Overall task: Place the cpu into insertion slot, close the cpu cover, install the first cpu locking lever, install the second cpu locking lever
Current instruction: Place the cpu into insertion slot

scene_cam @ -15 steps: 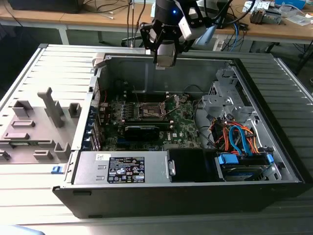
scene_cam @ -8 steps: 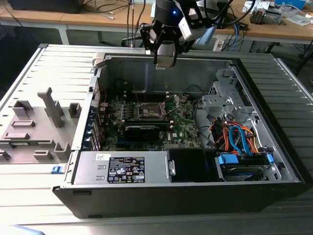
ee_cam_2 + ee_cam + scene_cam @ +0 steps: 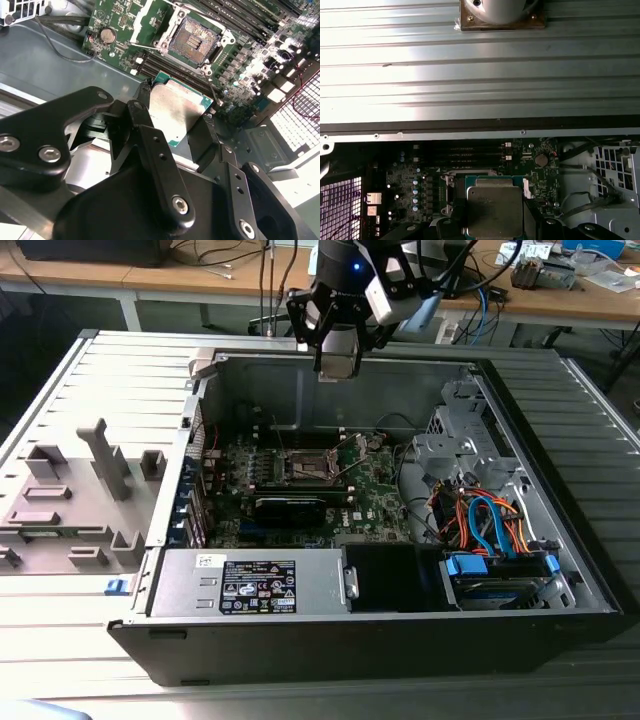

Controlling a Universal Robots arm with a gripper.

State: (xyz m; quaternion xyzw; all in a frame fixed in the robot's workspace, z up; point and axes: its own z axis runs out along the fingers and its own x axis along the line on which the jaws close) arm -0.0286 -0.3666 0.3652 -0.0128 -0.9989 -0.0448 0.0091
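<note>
Jaws clamped on cpu [image 3: 177, 112] above case [image 3: 350, 650]; insertion slot [image 3: 194, 41] bare, memory slots [image 3: 235, 17] alongside.

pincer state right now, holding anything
The pincer is shut on the cpu, which is not yet in the insertion slot.

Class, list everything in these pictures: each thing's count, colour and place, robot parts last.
computer case: one, black and grey, lying open
motherboard: one, green, inside the case
insertion slot: one, dark with silvery border, on the motherboard, empty
cpu: one, silver-grey, held above the motherboard
coin cell: one, silvery, on the motherboard
power supply: one, silver-grey, beside the motherboard
cables: several, blue and orange, case's end at the exterior view's right
gripper: one, black, shut on the cpu
</note>
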